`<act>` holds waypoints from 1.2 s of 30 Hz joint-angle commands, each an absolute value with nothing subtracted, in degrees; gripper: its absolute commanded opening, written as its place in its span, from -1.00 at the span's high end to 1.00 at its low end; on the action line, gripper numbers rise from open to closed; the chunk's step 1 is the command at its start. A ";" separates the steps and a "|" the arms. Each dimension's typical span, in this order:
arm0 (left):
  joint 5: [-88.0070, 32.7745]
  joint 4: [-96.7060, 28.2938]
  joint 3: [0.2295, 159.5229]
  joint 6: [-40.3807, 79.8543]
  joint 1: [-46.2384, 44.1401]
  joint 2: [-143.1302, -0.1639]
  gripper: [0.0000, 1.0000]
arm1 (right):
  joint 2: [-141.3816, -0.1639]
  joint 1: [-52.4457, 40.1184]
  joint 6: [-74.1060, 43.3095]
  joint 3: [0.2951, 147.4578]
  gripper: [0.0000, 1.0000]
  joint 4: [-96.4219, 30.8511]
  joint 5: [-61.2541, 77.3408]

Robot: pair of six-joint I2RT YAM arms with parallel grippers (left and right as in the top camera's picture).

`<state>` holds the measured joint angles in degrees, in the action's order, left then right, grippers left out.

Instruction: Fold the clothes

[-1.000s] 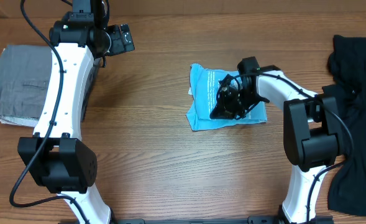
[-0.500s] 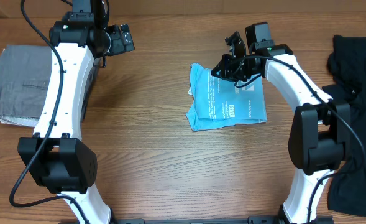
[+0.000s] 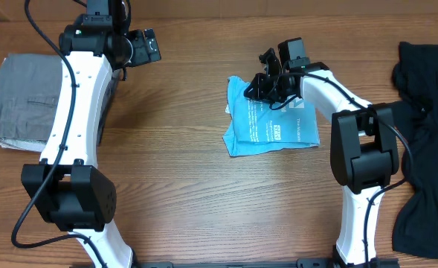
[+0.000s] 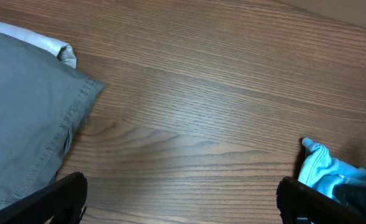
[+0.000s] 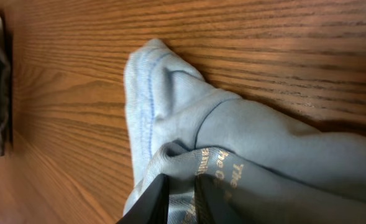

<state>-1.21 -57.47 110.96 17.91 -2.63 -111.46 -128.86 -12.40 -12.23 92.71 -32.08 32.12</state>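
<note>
Blue shirt (image 3: 274,128), likely soft and light, at the right fingers (image 5: 146,204), grip unclear; left fingers (image 4: 58,199) released. Best pinched at hem.

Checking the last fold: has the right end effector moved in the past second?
Yes. The right end effector moved up the frame from the blue T-shirt middle to its far edge.

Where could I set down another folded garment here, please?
The table is bare between the left arm and the blue T-shirt, and in front of the shirt to the near edge. Crowded: the grey garment at left, the black clothes at right, and the right end effector at the shirt's far edge.
</note>
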 commanded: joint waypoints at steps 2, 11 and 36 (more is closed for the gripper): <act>-0.86 -57.41 111.15 18.41 -2.74 -112.07 -1.00 | -125.47 -10.85 -11.84 95.88 0.49 -32.34 33.58; -0.86 -57.41 111.15 18.41 -2.74 -112.07 -1.00 | -110.37 -0.54 -12.27 107.20 -0.02 -54.33 21.67; -6.61 -53.06 107.42 23.64 -17.98 -112.64 -0.93 | -104.60 17.76 -12.25 107.22 -1.00 -64.86 16.10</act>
<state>-8.29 -52.80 109.67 20.95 -11.57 -111.57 -104.68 17.85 -12.21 107.20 -65.17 16.45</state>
